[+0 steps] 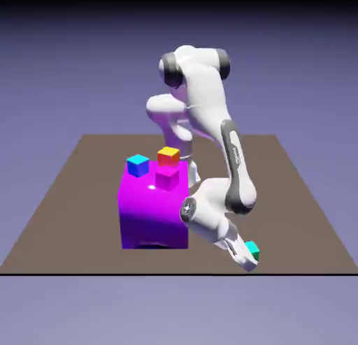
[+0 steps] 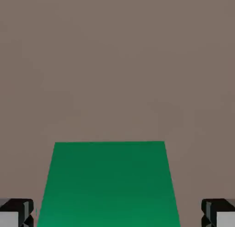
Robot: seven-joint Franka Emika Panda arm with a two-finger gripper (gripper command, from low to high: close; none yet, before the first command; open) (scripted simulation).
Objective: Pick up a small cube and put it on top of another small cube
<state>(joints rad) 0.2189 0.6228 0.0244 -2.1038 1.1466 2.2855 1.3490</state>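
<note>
Reaching low toward the near edge of the brown table [image 1: 77,197], the white Franka arm [image 1: 234,169] bends down from its base at the far side. Next in size, the big magenta block [image 1: 150,211] stands on the table to the exterior view's left of the arm's wrist. On its top face sit three little cubes: a small blue cube [image 1: 138,165], a small magenta cube [image 1: 166,179] and an orange-and-red cube [image 1: 168,156] behind it, all well apart from the hand.

Smallest, the tiny teal-green cube [image 1: 252,251] lies on the table close to the near edge, at the tip of the gripper [image 1: 246,258]. In the hand view the teal-green cube [image 2: 109,184] fills the space between the two grey fingertips [image 2: 16,213], with a narrow strip of table showing on each side of it. The jaws therefore stand partly open, straddling the cube without pinching it.

The step in hand appears to be the grasp, with the lift not yet begun. The next move calls for closing squarely on the cube's two side faces, then raising it clear of the table before carrying it up to a small cube on the block.
</note>
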